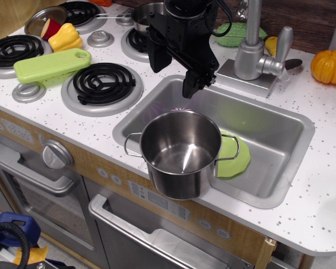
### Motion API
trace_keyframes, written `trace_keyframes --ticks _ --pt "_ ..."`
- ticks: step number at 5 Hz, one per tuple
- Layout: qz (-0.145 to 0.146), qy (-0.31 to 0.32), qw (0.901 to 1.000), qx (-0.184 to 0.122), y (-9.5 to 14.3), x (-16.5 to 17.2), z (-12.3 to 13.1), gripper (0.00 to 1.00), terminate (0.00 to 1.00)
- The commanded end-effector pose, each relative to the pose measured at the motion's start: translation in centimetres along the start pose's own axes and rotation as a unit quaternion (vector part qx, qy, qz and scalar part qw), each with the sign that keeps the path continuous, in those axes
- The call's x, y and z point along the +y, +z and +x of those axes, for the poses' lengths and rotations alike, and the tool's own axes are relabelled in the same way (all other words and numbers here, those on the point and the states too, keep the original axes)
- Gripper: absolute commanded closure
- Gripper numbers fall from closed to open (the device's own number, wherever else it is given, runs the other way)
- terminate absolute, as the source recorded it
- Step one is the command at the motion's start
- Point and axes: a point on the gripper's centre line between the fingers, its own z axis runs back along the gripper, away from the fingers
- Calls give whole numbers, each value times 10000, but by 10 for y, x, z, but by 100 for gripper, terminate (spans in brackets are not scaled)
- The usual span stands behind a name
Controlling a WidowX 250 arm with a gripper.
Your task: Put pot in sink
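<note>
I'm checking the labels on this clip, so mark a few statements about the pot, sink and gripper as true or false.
1. The pot stands upright in the sink. True.
2. The gripper is clamped on the pot's rim. False: it hangs above the pot, clear of it.
3. A green plate lies in the sink beside the pot. True.
4. The pot has a lid on. False: it is open and looks empty.
5. The green cutting board lies in the sink. False: it lies on the counter by the burners.
</note>
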Motion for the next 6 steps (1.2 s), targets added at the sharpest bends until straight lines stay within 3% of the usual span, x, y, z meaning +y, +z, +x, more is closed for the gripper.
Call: trace_keyframes --ticks 1,2,4,6 --pt "0 0 10000 0 0 0 0 0 0" --pt "-82 -392 9992 2 1 -3 -8 0 0" --pt "-72 -541 9983 -188 -7 -13 -26 0 0" --pt "-258 -643 9962 -520 -31 -7 -32 0 0"
